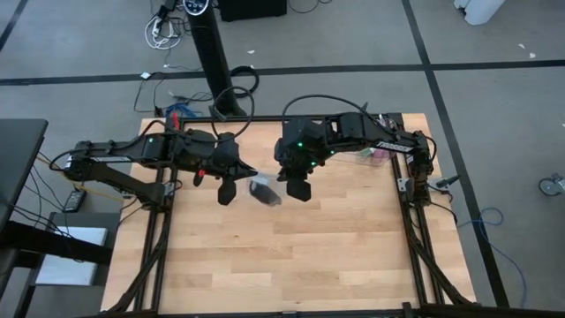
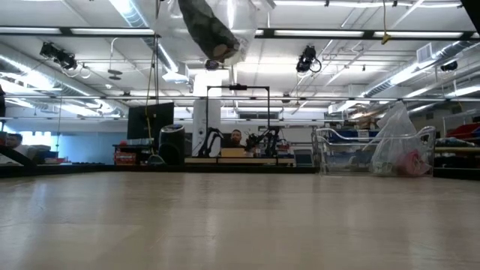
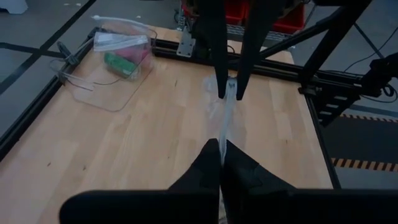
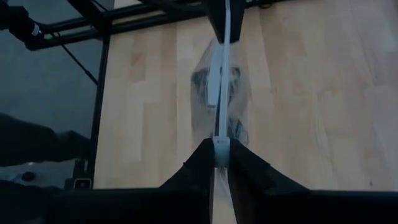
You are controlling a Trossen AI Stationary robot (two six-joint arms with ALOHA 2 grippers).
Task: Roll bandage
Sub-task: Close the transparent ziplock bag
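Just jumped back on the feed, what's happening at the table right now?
Both arms hold a clear plastic bag up in the air between them over the middle of the table. The left hand and right hand are each shut on the bag's top edge, at opposite ends. The dark rolled bandage hangs inside the bag. A clear bin with other items sits at the table's far right corner.

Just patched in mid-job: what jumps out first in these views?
Both grippers, left and right, are shut on opposite ends of a clear bag held above mid-table. The dark bandage sits rolled inside it. A clear bin stands at the table's far right corner.
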